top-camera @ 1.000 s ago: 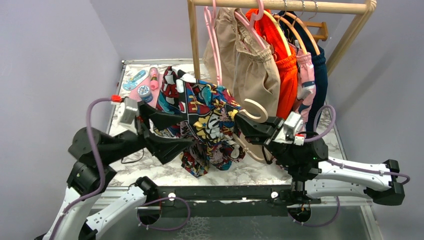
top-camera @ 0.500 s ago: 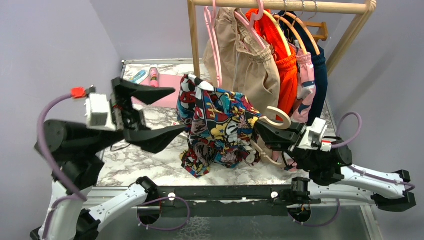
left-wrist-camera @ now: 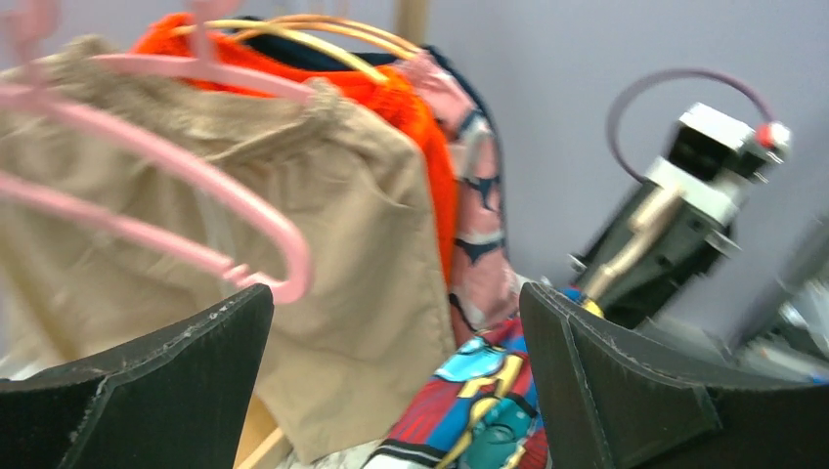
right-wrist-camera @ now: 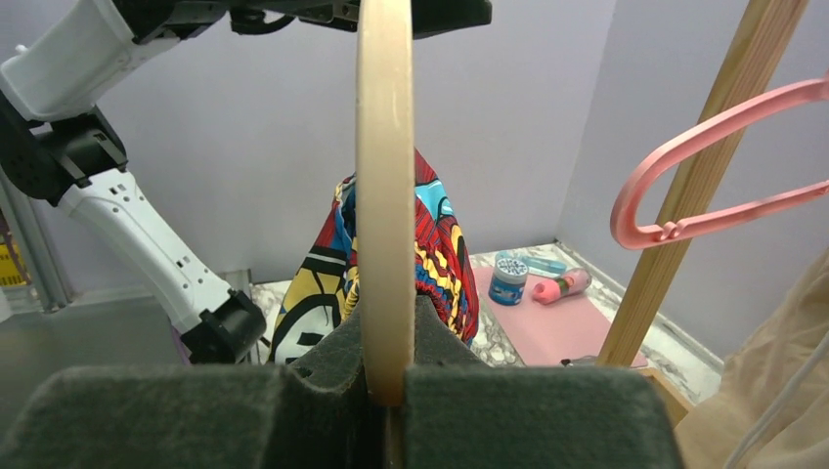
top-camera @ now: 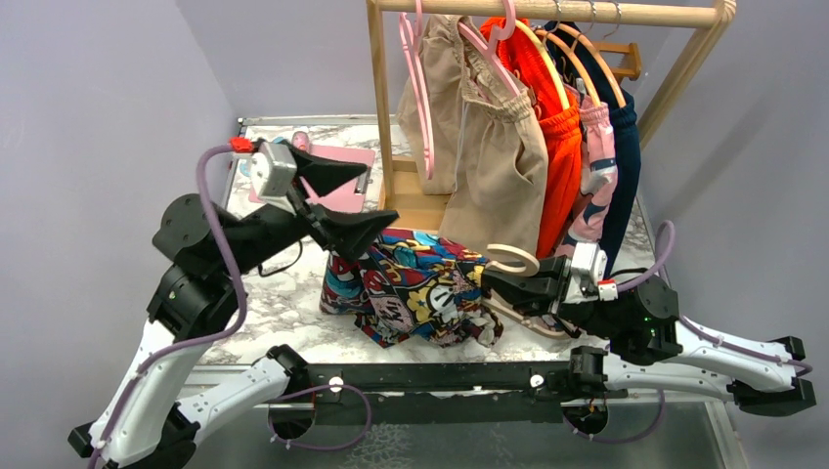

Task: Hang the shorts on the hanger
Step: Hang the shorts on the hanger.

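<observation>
shorts (top-camera: 415, 293): red/blue/yellow comic print | hanger (right-wrist-camera: 384, 195): cream | table (top-camera: 283, 303): grey-white marble | mat (top-camera: 332, 198): pink

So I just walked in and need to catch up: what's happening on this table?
The right gripper is shut on the cream hanger, holding it up high with the comic-print shorts, which hang from it above the marble table. The left gripper hangs open above the shorts, holding nothing. Whether the shorts are properly on the hanger can't be told from here.
</observation>
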Controlling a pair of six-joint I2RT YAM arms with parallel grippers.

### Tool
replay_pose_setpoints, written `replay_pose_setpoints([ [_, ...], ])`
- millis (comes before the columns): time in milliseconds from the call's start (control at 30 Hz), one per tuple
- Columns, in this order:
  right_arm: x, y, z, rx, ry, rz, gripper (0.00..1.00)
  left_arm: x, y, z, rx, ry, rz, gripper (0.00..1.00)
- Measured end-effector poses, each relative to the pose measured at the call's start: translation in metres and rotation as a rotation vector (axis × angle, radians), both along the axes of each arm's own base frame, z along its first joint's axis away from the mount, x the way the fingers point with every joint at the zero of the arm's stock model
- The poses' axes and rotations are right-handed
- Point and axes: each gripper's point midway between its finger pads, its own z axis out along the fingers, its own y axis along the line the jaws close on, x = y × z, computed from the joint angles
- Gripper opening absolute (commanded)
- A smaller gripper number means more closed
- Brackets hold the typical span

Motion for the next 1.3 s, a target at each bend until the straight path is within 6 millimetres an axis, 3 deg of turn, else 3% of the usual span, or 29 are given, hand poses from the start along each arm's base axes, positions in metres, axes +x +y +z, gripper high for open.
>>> replay_pose_setpoints([
  [100,0.000,0.002,-0.006,-0.013,0.009,0.004,0.01,0.017,0.026,0.001,-0.052,0.056,0.188,0.99],
  [233,0.001,0.005,-0.012,-0.029,0.017,0.005,0.01,0.040,0.083,-0.003,-0.180,0.174,0.512,0.99],
  [300,0.001,0.007,-0.015,-0.038,0.019,0.005,0.01,0.050,0.108,-0.015,-0.223,0.249,0.658,0.99],
  [367,0.002,0.011,-0.019,-0.049,0.022,0.004,0.01,0.063,0.126,-0.036,-0.221,0.333,0.799,0.99],
  [467,0.004,0.019,-0.027,-0.069,0.027,0.003,0.01,0.090,0.140,-0.085,-0.106,0.462,1.011,0.99],
  [633,0.009,0.037,-0.040,-0.107,0.036,0.003,0.01,0.121,0.145,-0.164,0.225,0.601,1.244,0.99],
  [700,0.011,0.045,-0.046,-0.128,0.041,0.003,0.01,0.126,0.144,-0.174,0.325,0.603,1.266,0.99],
  [767,0.012,0.051,-0.051,-0.140,0.045,0.003,0.01,0.127,0.145,-0.164,0.335,0.567,1.256,0.99],
  [867,0.013,0.055,-0.052,-0.138,0.044,0.003,0.01,0.117,0.140,-0.129,0.211,0.454,1.131,0.99],
  [1100,0.020,0.057,-0.047,-0.110,0.042,-0.015,0.01,0.033,0.118,-0.045,-0.008,0.086,0.653,0.99],
  [1167,0.022,0.056,-0.047,-0.098,0.044,-0.022,0.01,0.017,0.099,-0.037,0.020,0.019,0.511,0.99],
  [1300,0.025,0.055,-0.050,-0.069,0.048,-0.028,0.01,-0.008,0.067,-0.047,0.111,-0.043,0.279,0.99],
])
